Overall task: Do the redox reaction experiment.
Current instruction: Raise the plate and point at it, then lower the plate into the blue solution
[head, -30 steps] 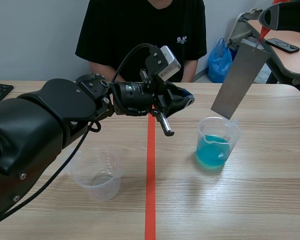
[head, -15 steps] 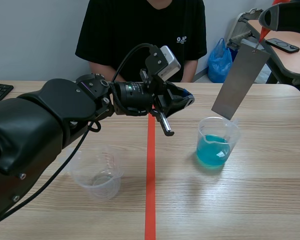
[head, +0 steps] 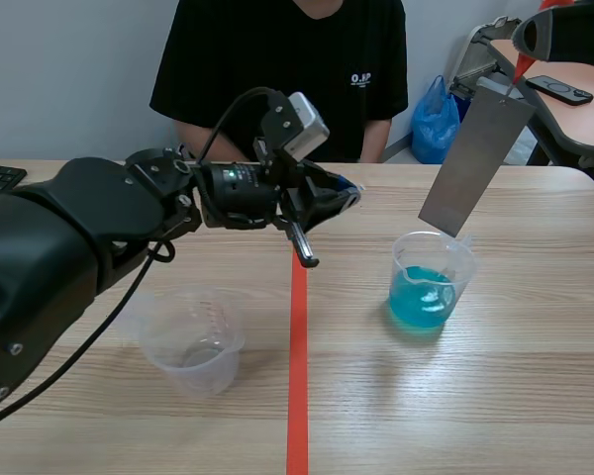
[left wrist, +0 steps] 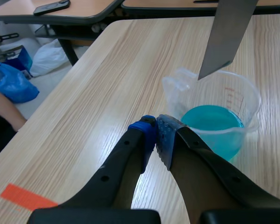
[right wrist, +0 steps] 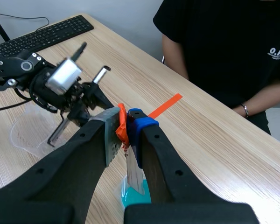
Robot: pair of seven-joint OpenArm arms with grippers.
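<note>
Fingers of right gripper (right wrist: pixel 126 122) clamped on metal strip (right wrist: pixel 134 175) by the orange-red tab (right wrist: pixel 122 127) at its top end: plain in the right wrist view, only a red sliver under the gripper in the scene view. Strip hanging tilted, high over the right side of the tabletop (head: pixel 535 376), lower end just above the rim of the beaker of blue liquid (head: pixel 431 280), clear of the liquid. Best confirmed from the left wrist view: strip corner poised over the rim by the spout, blue surface below untouched.

Left gripper (left wrist: pixel 156 128) raised near the middle, ahead of the person in the black shirt (head: pixel 277 59), fingers together with nothing between the pads, pointing toward the blue beaker. Closed tips seen closest from the left wrist camera; side-on in the scene view.

Empty clear beaker (head: pixel 191 341) on the left of the red tape line (head: pixel 297 396), well apart from the blue one and out of the left wrist view. Keyboard (right wrist: pixel 42 32) at the far left edge, shown at greater length in the right wrist view. Blue bag (left wrist: pixel 9 81) and phone (left wrist: pixel 51 6) off beyond the tabletop.
</note>
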